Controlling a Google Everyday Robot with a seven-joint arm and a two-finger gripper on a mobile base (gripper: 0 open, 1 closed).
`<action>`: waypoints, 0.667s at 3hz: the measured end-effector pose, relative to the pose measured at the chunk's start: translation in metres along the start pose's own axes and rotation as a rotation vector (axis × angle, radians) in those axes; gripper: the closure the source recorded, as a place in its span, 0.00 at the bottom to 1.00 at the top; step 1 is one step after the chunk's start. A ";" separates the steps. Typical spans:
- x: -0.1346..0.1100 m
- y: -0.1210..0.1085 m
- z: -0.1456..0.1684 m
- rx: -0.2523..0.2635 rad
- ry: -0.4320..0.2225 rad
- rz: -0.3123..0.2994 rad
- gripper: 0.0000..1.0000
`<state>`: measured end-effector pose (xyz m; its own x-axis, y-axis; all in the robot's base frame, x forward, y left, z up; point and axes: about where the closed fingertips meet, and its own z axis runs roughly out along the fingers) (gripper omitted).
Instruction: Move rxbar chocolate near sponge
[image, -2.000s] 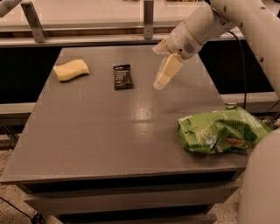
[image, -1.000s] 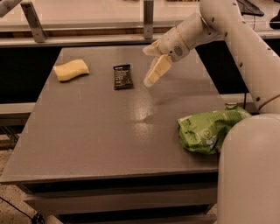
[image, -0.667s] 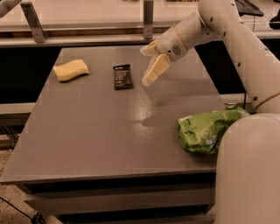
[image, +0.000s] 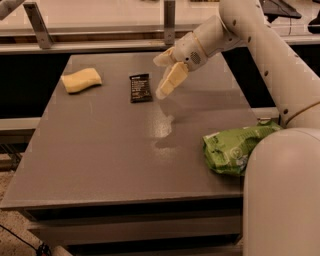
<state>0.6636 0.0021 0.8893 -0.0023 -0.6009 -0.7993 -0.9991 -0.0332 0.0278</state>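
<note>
Gripper poised just right of the rxbar chocolate, empty, near the far edge of the worktop.

The two cream fingers are spread apart and hold nothing: one points left, the other slants down so that its tip is just beside the bar's right edge; it is held well above the worktop and does not touch. The rxbar chocolate lies flat around the middle of the far edge, a black wrapper with lines of white print too small to read. The sponge, pale yellow, lies towards the far left corner, apart from the bar with bare worktop between them. A crumpled green snack bag sits at the right edge, towards the near corner; its print cannot be read.
</note>
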 end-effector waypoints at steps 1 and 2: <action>-0.006 0.000 0.014 -0.022 -0.008 0.015 0.00; -0.009 -0.004 0.029 -0.023 -0.003 0.018 0.00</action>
<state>0.6666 0.0311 0.8790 -0.0209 -0.5988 -0.8006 -0.9976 -0.0408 0.0565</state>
